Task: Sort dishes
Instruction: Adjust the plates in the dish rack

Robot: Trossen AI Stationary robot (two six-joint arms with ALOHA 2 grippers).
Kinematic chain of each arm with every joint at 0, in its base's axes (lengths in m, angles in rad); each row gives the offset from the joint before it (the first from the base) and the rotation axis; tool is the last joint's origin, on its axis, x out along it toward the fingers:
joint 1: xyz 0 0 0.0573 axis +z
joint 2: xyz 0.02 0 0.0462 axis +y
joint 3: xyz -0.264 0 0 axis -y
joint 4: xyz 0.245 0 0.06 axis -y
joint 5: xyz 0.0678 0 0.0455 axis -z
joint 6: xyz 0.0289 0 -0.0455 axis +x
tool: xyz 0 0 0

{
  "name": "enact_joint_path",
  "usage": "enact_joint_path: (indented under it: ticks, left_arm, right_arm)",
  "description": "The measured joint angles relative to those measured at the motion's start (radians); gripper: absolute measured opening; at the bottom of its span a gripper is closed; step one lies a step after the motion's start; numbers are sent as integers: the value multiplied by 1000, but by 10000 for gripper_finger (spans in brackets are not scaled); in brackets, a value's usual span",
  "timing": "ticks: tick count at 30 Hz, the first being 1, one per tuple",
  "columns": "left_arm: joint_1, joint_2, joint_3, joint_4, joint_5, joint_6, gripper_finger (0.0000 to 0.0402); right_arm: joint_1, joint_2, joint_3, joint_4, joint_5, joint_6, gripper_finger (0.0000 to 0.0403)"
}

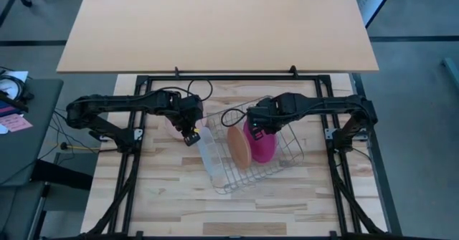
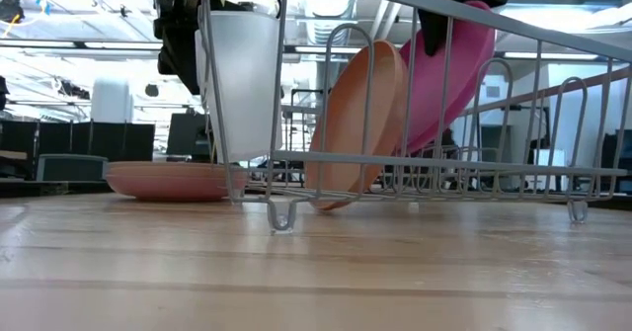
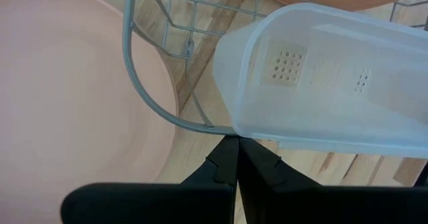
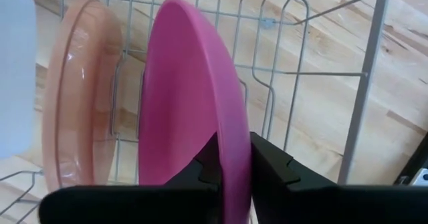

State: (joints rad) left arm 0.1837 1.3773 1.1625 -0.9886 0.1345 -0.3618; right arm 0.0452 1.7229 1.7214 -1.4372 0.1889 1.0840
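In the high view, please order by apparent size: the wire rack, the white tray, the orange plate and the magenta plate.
1. wire rack
2. white tray
3. magenta plate and orange plate: both stand on edge, but lean, so broad ovals show; not safely ranked.

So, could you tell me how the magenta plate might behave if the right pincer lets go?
The magenta plate looks rigid and light. It stands on edge, leaning in the wire rack, so it could tip towards the orange plate. Its glossy surface probably slips easily from the right pincer.
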Motion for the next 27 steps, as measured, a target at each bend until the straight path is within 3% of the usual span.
enact_joint_path:
  ticks: [7, 19, 27]
  left_arm:
    - [0, 0, 0, -4, 0, 0, 0]
    - [1, 0, 0, -4, -6, -6, 0]
    - [1, 1, 0, -10, -5, -8, 0]
  right_arm:
    - [-1, 0, 0, 9, -23, 0, 61]
    - [-8, 1, 0, 18, -44, -22, 216]
    - [-35, -10, 0, 15, -25, -64, 240]
